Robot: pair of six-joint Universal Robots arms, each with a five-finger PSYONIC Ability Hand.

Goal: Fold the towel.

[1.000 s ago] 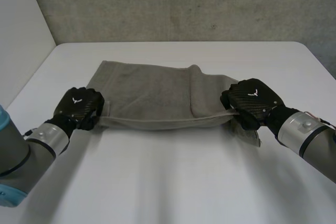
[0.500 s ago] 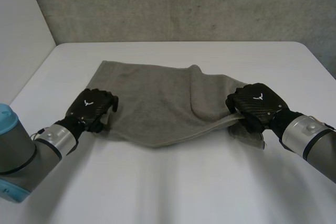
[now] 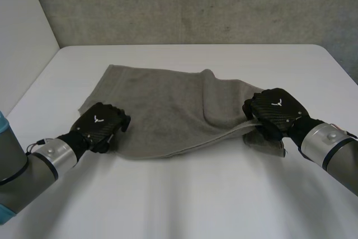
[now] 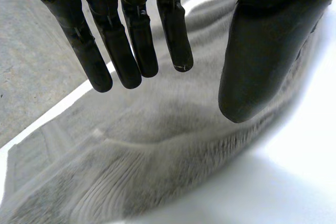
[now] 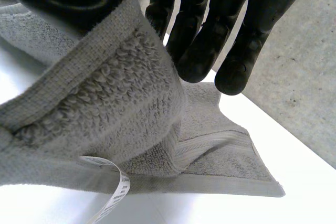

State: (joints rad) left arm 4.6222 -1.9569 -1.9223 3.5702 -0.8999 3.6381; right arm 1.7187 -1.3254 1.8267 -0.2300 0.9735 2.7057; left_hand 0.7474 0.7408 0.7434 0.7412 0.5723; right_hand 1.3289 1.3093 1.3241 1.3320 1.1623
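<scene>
A grey towel lies across the middle of the white table, partly doubled over at its right end. My left hand hovers over the towel's near-left corner. In the left wrist view its fingers are straight, its thumb stands apart, and nothing is between them; the towel lies flat below. My right hand pinches the towel's near-right edge and holds it a little off the table. In the right wrist view the thick hem is folded over the thumb against the fingers, and a white label hangs from it.
A grey concrete wall rises behind the table's far edge, and a white panel stands at the far left. Bare tabletop stretches in front of the towel and beyond its right end.
My left hand has let go of the near-left corner, opened and slid right and nearer. The towel's left near edge has dropped to the table. My right hand keeps its grip.
</scene>
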